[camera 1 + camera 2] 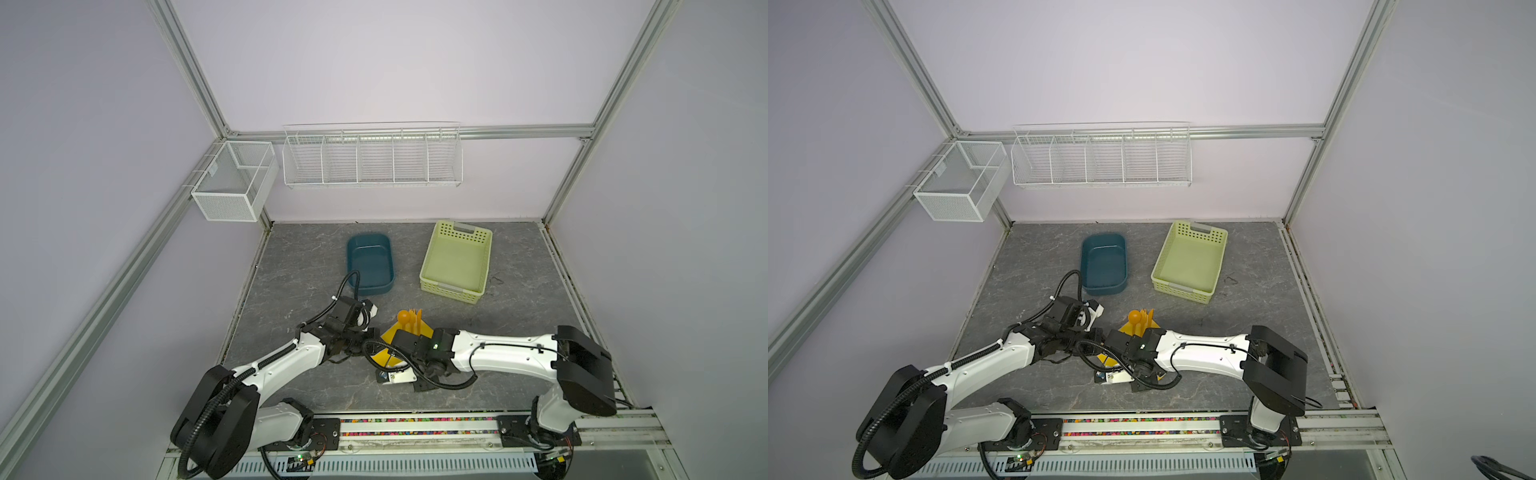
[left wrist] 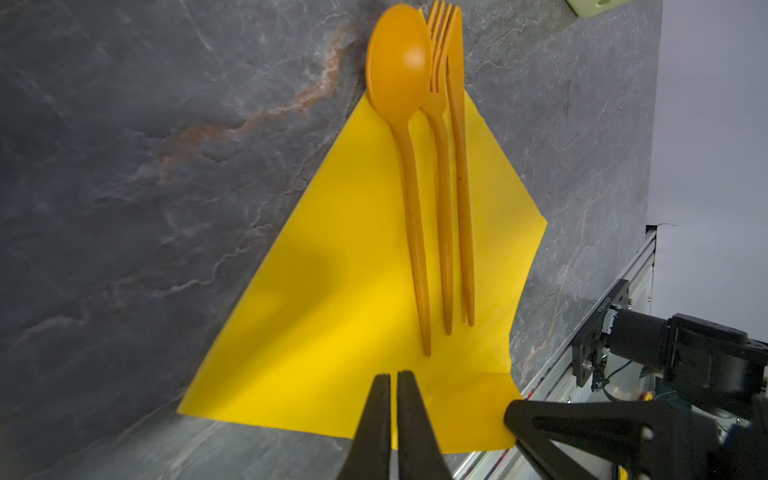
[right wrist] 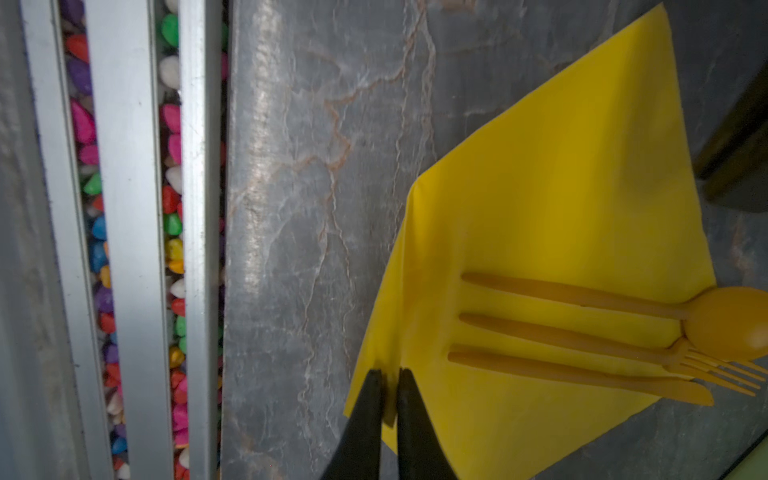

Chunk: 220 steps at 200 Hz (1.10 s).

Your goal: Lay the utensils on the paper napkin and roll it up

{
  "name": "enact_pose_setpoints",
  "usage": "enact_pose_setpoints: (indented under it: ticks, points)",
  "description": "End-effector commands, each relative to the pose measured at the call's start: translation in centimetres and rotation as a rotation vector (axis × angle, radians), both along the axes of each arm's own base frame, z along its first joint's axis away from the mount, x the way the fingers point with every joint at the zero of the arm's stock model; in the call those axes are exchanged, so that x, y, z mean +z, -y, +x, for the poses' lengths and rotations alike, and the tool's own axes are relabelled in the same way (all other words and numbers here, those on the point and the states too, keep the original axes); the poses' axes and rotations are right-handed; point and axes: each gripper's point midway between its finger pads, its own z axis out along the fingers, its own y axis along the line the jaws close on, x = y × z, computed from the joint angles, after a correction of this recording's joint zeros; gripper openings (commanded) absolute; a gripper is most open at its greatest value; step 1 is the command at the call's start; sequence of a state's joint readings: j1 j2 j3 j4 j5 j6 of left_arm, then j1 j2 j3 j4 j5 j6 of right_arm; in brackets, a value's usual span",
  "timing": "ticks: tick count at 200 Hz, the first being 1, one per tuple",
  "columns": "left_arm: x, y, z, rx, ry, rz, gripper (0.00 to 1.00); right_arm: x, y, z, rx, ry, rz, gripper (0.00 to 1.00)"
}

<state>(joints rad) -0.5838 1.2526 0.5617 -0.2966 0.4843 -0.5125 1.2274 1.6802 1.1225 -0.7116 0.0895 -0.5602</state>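
The grey marble-patterned tabletop [image 1: 299,266] lies open left of the dark teal oval plastic tub [image 1: 371,288] and right of the pale green perforated plastic basket [image 1: 451,291], with a bare lane between the two. Nearer the front, the left arm [image 1: 291,356] and right arm [image 1: 498,353] meet above the yellow paper napkin [image 2: 353,291] and cover most of it. Only its far tip, where the heads of the orange plastic cutlery [image 2: 442,187] lie, is reachable from above.
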Motion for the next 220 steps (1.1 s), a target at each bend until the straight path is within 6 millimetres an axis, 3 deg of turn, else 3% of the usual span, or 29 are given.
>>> enact_pose_setpoints:
  ticks: [1,68,220]
  points:
    - [-0.5,0.4,-0.2,-0.013,-0.030,-0.009,0.08,0.0,-0.1,0.3,0.039,-0.008,-0.020,0.13]
    - [-3.4,0.0,-1.0,-0.021,-0.115,0.048,0.05,-0.1,-0.5,1.4,0.034,-0.002,-0.021,0.13]
    - [-4.3,-0.7,-1.6,-0.022,-0.138,0.082,0.02,-0.8,-1.2,4.8,-0.013,-0.015,0.008,0.13]
